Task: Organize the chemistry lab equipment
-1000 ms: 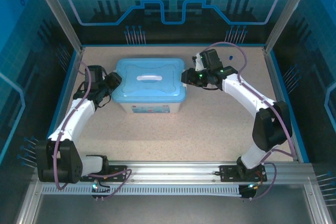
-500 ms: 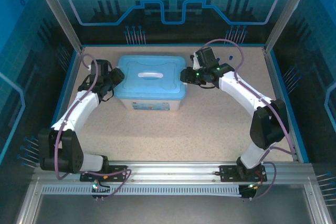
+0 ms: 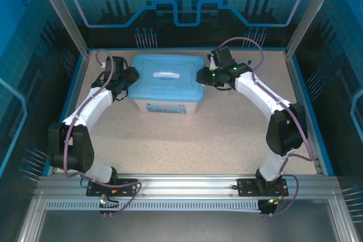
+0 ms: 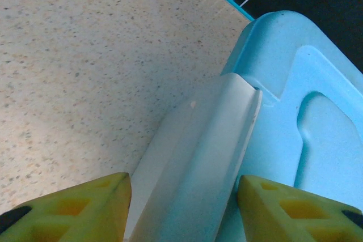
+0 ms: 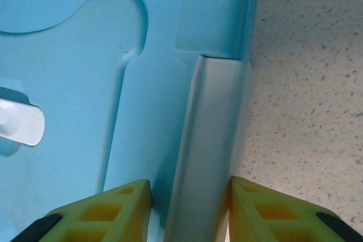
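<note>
Worktop: the table [image 3: 187,134] has a beige, speckled, matt surface, with an aluminium rail [image 3: 187,184] along its near edge.

Container: a rectangular tub [image 3: 164,107] of white plastic with rounded corners stands at the far centre of the table. A light-blue lid [image 3: 148,86] of smooth moulded plastic is seated on it, with a shallow recessed panel. A white bar handle [image 3: 164,75] sits in the middle of the lid. The lid hides whatever lab equipment the tub holds.

Left gripper [image 3: 131,76]: it is at the tub's left end. In the left wrist view its yellow fingers [image 4: 79,208], wedge-shaped with hollow cells, stand astride the left-end clasp [image 4: 198,151]. That clasp is a smooth white plastic flap with a rolled upper lip. Both fingers lie against its sides, so the gripper is closed on the clasp.

Right gripper [image 3: 199,78]: it is at the tub's right end. Its yellow fingers [image 5: 108,211] straddle the right-end clasp [image 5: 210,140], a matching white flap below the lid's edge. One finger meets the clasp. A thin strip of blue lid shows between the other finger and the flap. I cannot tell whether this gripper is clamped or merely astride.
</note>
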You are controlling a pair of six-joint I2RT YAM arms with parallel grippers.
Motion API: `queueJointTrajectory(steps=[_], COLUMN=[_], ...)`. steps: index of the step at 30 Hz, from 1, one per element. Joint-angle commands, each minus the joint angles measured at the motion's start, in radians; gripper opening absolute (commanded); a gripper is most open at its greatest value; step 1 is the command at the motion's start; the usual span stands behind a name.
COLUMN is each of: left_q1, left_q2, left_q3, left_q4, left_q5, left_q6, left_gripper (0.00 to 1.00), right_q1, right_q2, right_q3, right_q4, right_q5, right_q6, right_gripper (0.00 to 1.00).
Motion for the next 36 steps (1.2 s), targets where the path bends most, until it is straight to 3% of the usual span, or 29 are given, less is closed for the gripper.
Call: queueJointTrajectory(steps=[1, 23, 36], left_q1=[-0.126, -0.166, -0.106], left_q2=[0.104, 0.372, 0.371], left_q3=[0.032, 0.331, 0.38], left_q4=[-0.005, -0.04, -0.072], left_q5=[0.217, 0.255, 0.248], left_q6=[-0.058, -0.071, -0.054], left_gripper=[0.53, 0.61, 0.8], right_q1=[0.046, -0.087, -0.108], right_q2=[0.037, 0.234, 0.195], right_q3=[0.082, 0.312, 0.27], right_q4=[0.095, 0.087, 0.086], right_q5=[-0.249, -0.32, -0.312], right_q6=[0.021, 0.061, 0.058], right_gripper=[0.39, 0.39, 0.48])
